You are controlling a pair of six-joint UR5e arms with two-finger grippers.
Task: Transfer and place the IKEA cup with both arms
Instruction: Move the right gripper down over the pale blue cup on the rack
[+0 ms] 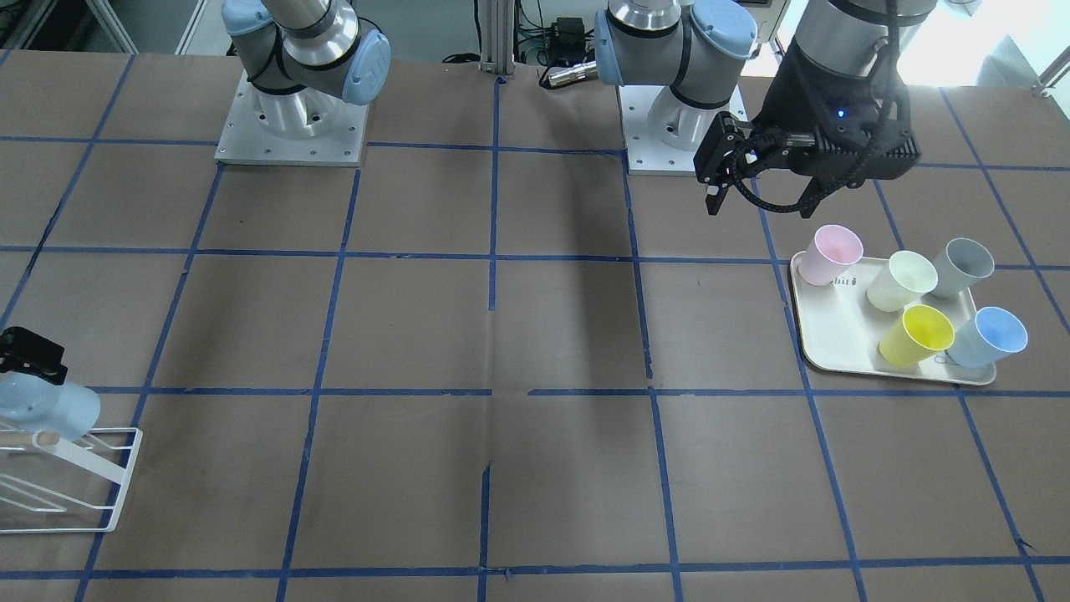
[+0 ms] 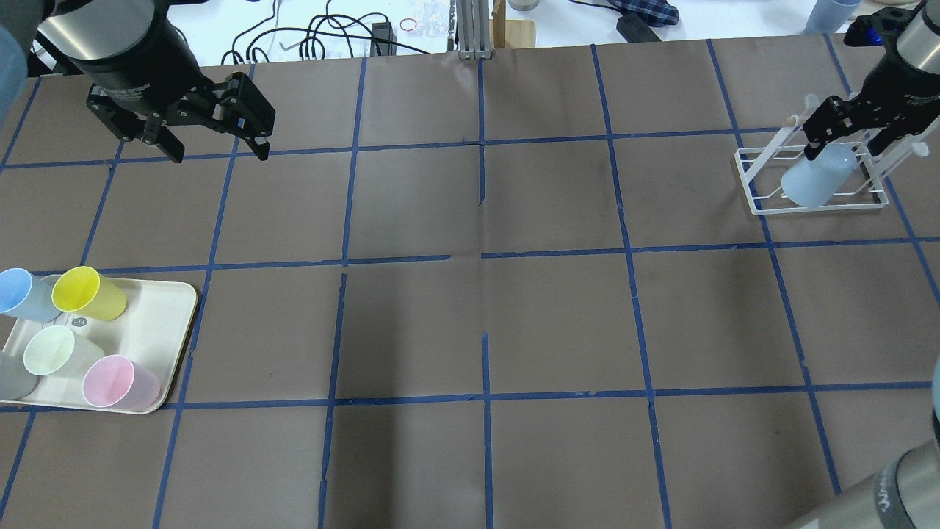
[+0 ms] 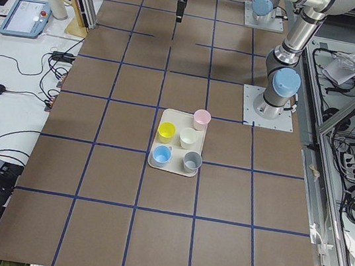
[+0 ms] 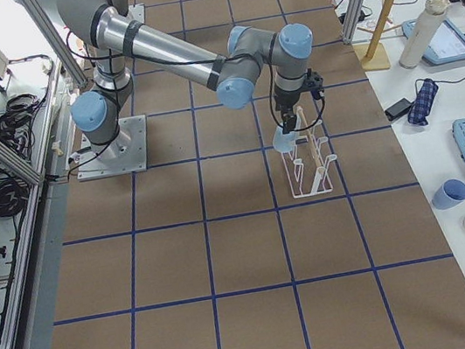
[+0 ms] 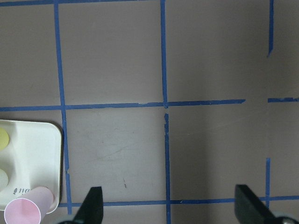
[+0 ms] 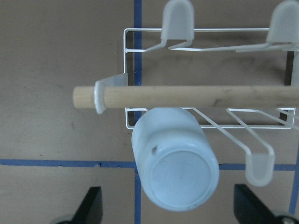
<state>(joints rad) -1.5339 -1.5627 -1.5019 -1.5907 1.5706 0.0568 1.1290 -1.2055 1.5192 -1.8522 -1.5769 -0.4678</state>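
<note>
— IKEA cup [image 6: 175, 161], where is it?
— Upended and tilted on the white rack [image 6: 176, 18], near the worktop's far right corner.
— Gripped?
— No. The right gripper [image 6: 167, 191] hangs over it, fingers spread wide of its sides.
— And the left gripper [image 2: 220, 154]?
— Spread too, holding nothing, above the area to the right of the tray [image 2: 183, 308] at the left edge.
</note>
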